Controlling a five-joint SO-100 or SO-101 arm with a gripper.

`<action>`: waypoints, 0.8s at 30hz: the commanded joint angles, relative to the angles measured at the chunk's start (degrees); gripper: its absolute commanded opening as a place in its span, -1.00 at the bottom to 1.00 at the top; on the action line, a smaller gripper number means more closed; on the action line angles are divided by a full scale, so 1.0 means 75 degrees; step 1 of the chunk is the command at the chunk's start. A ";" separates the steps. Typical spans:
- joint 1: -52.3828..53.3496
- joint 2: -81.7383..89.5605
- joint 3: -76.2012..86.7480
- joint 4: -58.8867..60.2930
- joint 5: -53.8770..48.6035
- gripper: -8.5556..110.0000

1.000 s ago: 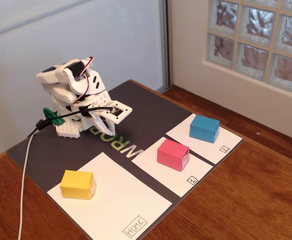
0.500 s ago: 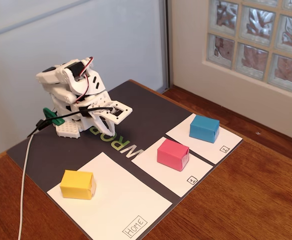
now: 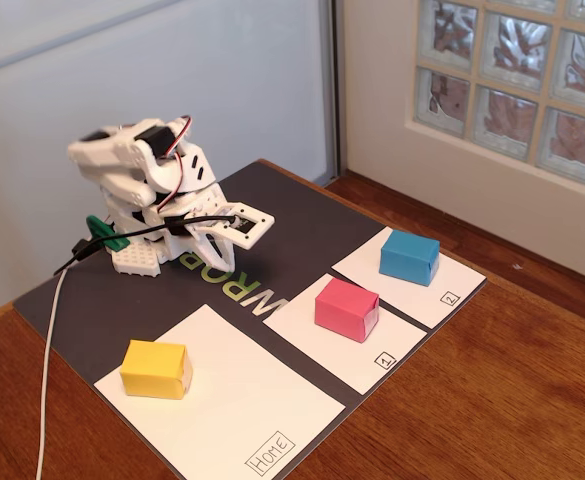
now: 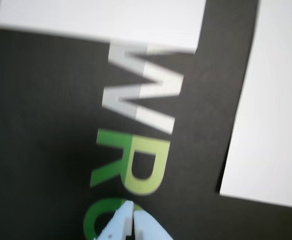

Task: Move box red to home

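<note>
Resting folded near my base, I have my pincer (image 3: pixel 240 224) low over the dark mat (image 3: pixel 302 215) and it holds nothing. In the wrist view the two pale fingertips (image 4: pixel 120 224) meet at the bottom edge, so the pincer is closed and empty, above the green letters (image 4: pixel 133 170) printed on the mat.

The box red (image 3: pixel 347 308) stands ahead of my pincer and to the right in the fixed view, on the white sheet marked 1 (image 3: pixel 357 345), well apart from me. The blue box (image 3: pixel 409 257) is farther out, on the sheet marked 2 (image 3: pixel 427 285). Home (image 3: pixel 237 400), the largest sheet, lies in front of me toward the near edge, and the yellow box (image 3: pixel 156 369) already sits on it.

I judge the task is only at its start: the reach is not yet made. The next move calls for opening my fingers, stretching out over the box red, and coming down with one finger on each side.
</note>
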 commanded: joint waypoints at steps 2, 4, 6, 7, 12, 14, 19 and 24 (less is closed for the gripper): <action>0.0023 -0.2777 -0.2438 -0.0492 -0.0281 -0.86; 0.0176 -0.3539 -0.3234 -0.0445 -0.0480 -0.86; 0.0293 -0.4242 -0.4031 -0.0363 -0.0668 -0.86; 0.0340 -0.4582 -0.4430 -0.0305 -0.0750 -0.86; 0.0422 -0.6188 -0.6152 -0.0211 -0.1195 -0.86; 0.0352 -0.6844 -0.6750 -0.0211 -0.1348 -0.86; 0.0164 -0.8402 -0.8156 -0.0211 -0.1418 -0.86; -0.0105 -0.9809 -0.9527 -0.0211 -0.0867 -0.86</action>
